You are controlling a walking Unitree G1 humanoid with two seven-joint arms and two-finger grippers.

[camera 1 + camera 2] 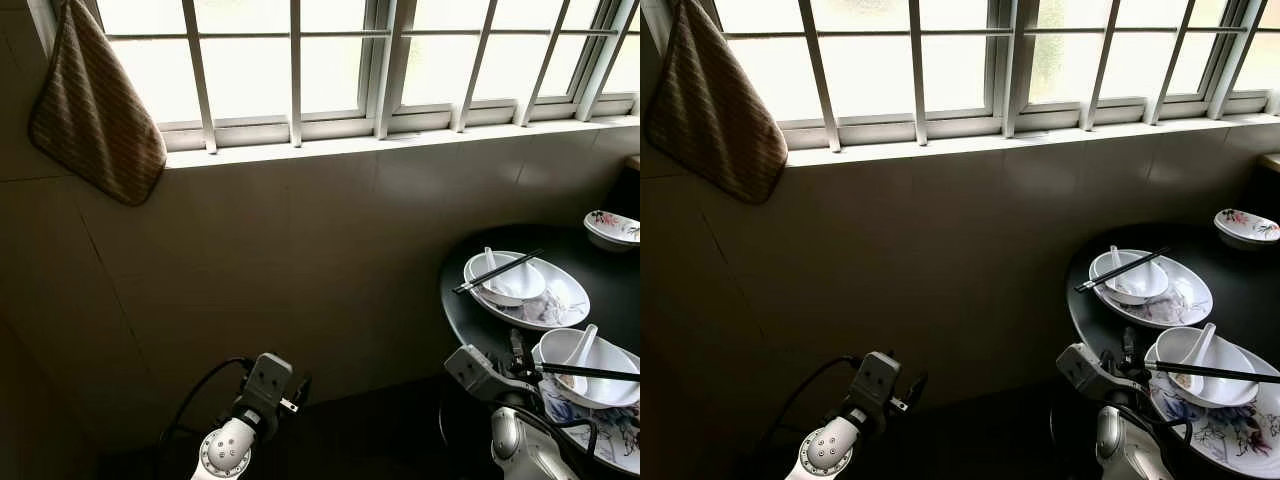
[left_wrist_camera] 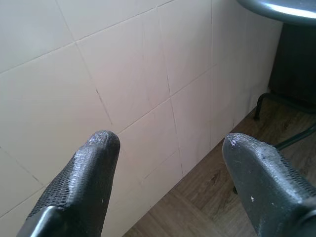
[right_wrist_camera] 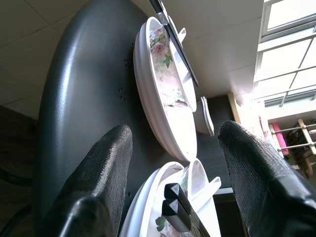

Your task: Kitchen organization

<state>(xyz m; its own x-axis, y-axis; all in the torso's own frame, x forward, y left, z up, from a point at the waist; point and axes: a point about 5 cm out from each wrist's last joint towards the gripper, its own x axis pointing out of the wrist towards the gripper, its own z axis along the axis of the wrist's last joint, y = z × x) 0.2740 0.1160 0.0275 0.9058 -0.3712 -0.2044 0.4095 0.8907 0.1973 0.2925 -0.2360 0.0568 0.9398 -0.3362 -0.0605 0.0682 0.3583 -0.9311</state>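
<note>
Right gripper at lower right, jaws spread, empty, just short of the black chopsticks lying across the near white ceramic bowl on the round dark table. Chopsticks: light, stiff, slick, likely to roll; pinch mid-length. Dishes are fragile. Left gripper at lower centre, released, facing the tiled wall. Farther white floral plate at right; near plate cut off by the frame edge.

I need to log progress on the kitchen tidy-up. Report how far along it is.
Nothing looks done yet. The dark round table holds two flowered plates, each with a white bowl, a spoon and black chopsticks, plus a small bowl at the back. The right gripper, open, is poised at the nearest plate. The left gripper faces the wall, open.
</note>
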